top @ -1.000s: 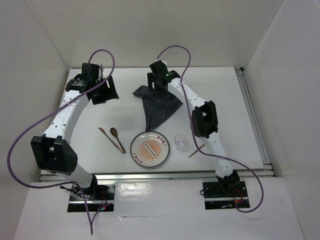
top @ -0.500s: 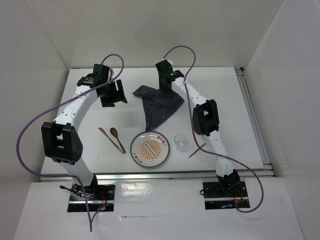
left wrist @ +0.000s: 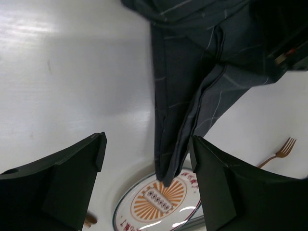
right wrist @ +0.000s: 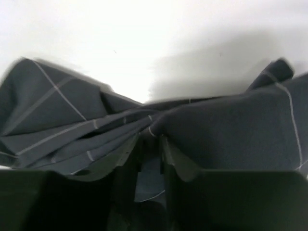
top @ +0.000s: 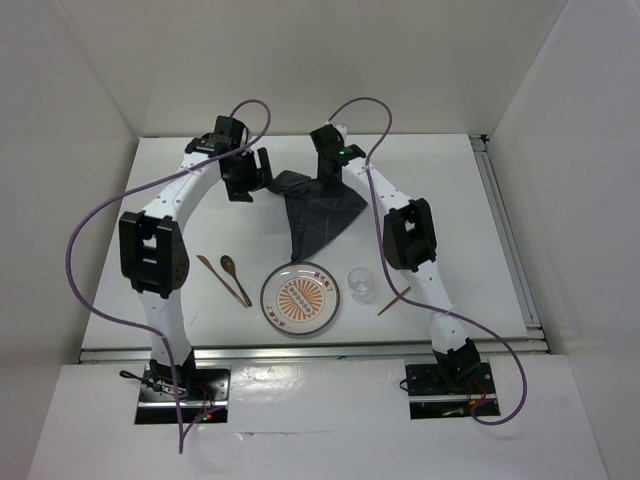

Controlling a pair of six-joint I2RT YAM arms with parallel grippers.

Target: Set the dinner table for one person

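Overhead, filling the view: the white dinner table [top: 470, 210], with a rail on its right edge. Bent inward over its far half, both arms: the left arm [top: 160, 225] arched high, the right arm [top: 405, 235] stretched forward. Between them, a dark grid-lined cloth [top: 320, 215], bunched. Clamped on its upper fold: the right gripper [right wrist: 150, 144], fingertips buried in fabric. Just beside the cloth's left corner, the left gripper [left wrist: 147, 144] — jaws apart, gripping nothing. Nearer: plate [top: 300, 298] — half cut off in the left wrist view; spoon [top: 233, 275]; glass [top: 361, 283]; fork [top: 393, 302].

Navy cloth [top: 320, 215] with pale grid lines, white plate [top: 300, 299] with orange sunburst, white dinner table [top: 450, 200]
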